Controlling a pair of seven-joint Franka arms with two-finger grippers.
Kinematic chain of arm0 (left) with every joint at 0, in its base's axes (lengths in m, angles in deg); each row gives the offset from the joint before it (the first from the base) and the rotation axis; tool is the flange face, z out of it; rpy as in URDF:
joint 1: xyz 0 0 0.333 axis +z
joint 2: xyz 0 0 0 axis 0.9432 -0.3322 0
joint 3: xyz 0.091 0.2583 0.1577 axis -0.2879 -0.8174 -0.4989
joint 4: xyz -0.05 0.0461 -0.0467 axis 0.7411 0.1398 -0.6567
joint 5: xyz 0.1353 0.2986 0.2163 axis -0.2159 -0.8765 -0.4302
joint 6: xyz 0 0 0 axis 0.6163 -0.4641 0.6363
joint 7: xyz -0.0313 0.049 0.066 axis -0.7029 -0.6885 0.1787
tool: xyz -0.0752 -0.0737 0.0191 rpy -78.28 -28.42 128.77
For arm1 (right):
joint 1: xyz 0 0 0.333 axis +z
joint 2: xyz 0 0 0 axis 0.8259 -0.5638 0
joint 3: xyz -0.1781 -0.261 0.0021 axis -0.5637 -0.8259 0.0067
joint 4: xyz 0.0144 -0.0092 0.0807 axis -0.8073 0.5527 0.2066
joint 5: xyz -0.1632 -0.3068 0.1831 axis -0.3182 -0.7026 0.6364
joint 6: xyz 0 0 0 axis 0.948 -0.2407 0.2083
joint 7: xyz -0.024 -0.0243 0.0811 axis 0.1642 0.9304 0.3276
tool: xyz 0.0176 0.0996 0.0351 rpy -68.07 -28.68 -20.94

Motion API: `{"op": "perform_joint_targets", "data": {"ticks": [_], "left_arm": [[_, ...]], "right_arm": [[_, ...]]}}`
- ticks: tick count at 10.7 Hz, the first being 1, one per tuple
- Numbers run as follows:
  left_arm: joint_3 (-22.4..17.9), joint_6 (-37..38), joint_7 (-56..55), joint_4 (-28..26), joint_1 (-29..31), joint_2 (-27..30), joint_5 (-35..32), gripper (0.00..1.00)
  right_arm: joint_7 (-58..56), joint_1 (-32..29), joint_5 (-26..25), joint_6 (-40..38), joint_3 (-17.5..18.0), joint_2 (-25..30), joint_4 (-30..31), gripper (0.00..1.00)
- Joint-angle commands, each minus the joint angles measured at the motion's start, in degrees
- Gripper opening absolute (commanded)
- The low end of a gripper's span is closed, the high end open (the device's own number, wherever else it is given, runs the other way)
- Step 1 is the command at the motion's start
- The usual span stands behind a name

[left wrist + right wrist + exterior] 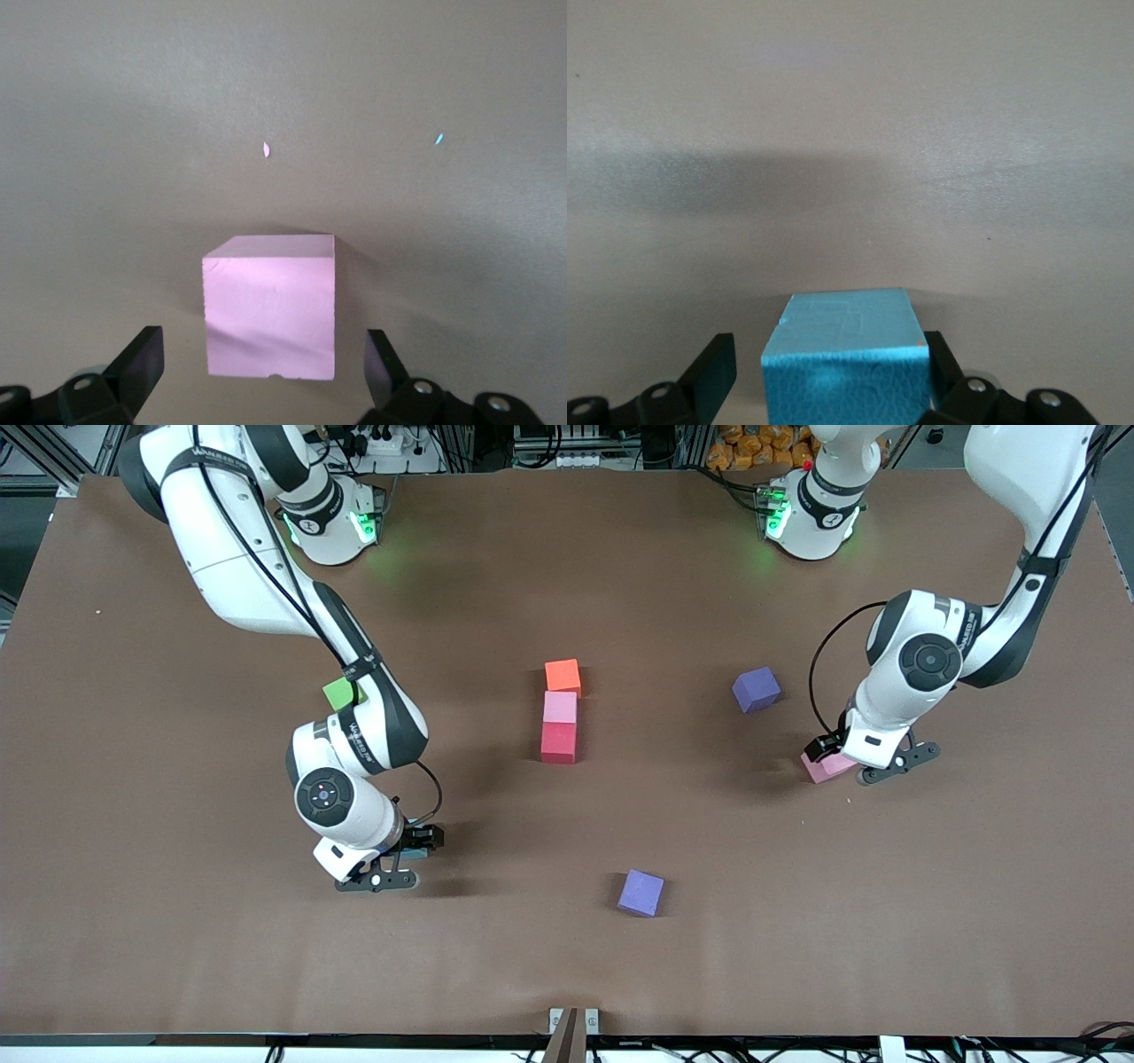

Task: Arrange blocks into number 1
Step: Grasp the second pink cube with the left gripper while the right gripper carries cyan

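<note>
1. The right gripper [824, 376] is low over the brown bench [177, 957], toward the right arm's end. Its jaws stand apart around a light blue matte foam cube [846, 359]: one jaw is at the cube's side and a narrow gap shows at the other. Whether they already press on it I cannot tell.
2. The left gripper [266, 372] is low at the left arm's end of the bench. Its jaws are wide apart on either side of a light pink matte foam cube [270, 305], with clear gaps on both sides, so the cube sits on the bench untouched.
3. In the middle of the bench three foam cubes form a straight touching line: an orange cube [563, 676] farthest from the front camera, a second light pink cube [560, 707] next, and a red cube [559, 742] nearest.
4. A purple foam cube [756, 689] lies between that line and the left gripper, apart from both.
5. Another purple foam cube [641, 892] lies nearer to the front camera than the line.
6. A green foam cube [338, 693] shows beside the right arm, partly hidden by it.
</note>
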Motion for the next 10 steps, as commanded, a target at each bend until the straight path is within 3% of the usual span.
{"op": "perform_joint_targets", "data": {"ticks": [1,3,4,8,9,10], "left_arm": [[1.0,-2.0,1.8,-0.3,1.2,-1.7,1.1,1.00],[1.0,-2.7,1.8,-0.1,1.2,-2.8,1.1,1.00],[1.0,-2.8,1.9,0.1,1.2,-3.5,1.0,1.00],[0.8,-2.8,4.8,0.9,1.3,-5.8,0.7,1.00],[0.7,-2.7,6.2,1.3,1.3,-5.8,0.6,0.32],[0.6,-2.5,7.7,1.4,1.3,-5.7,0.6,0.00]], "right_arm": [[0.7,0.4,-3.1,0.8,-0.2,0.0,0.7,0.44],[0.7,0.6,-3.1,0.4,-0.2,0.1,0.7,0.10],[1.0,0.8,-2.7,0.1,-0.1,0.3,0.5,0.06],[12.0,4.2,-2.3,0.2,0.3,0.5,-0.9,0.05],[14.7,5.6,-2.3,0.2,0.3,0.5,-1.1,0.04],[17.1,6.5,-2.3,0.2,0.4,0.5,-1.4,0.03]]}}
